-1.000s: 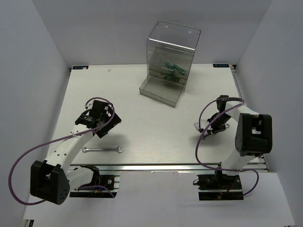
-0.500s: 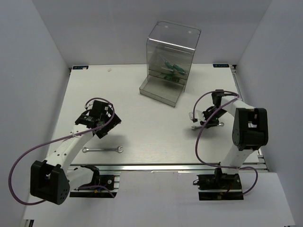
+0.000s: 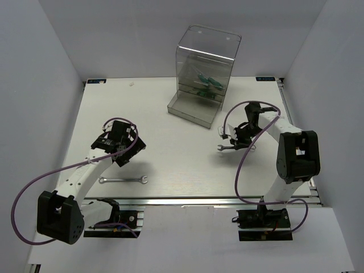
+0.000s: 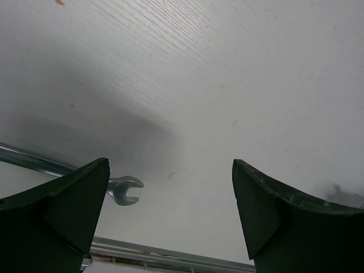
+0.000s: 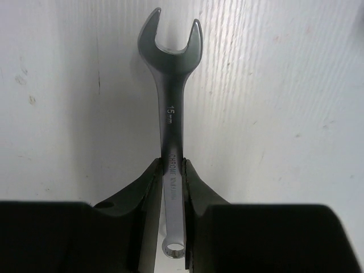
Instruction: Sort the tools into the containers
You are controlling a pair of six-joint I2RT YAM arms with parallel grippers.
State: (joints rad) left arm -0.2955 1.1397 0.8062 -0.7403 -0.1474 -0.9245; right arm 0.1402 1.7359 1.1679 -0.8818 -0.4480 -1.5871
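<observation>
Right wrist shows our right tool (image 5: 170, 166) pinching the wrench (image 5: 169, 108) by its shank; that narrow hold may let it swivel out. Our left tool (image 4: 170, 170) gapes empty.

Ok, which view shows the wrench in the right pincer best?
Right wrist: the wrench fills the frame, shaft clamped by the right pincer, open end and size marking legible. Top external shows it only as a small sliver past the pincer. Left wrist shows only the other wrench.
</observation>
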